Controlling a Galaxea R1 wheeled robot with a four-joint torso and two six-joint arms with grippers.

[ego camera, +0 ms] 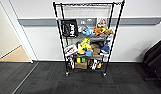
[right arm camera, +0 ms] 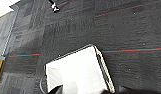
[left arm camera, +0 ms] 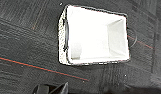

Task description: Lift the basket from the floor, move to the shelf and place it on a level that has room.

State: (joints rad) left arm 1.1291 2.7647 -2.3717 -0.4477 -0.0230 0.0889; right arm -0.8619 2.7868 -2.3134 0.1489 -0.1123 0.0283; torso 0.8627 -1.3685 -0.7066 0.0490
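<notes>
The basket [left arm camera: 96, 35] sits upright on the floor [left arm camera: 26, 37], empty, its cream lining open to both wrist cameras, which look down on it from above. Both grippers' fingers are apart. It looks light and fairly stiff: woven walls hold the rectangle square, though the fabric inside would slide under a pinch. Judging from that, the two short ends are the places to take hold, one arm each, by the dark loop handle [left arm camera: 66, 35] or the firm rim beside it. Farther off, across the carpet, the shelf [ego camera: 87, 37] stands against the white wall; its lower tiers are crowded with toys [ego camera: 96, 30] and boxes, while the top level [ego camera: 87, 5] lies bare.
</notes>
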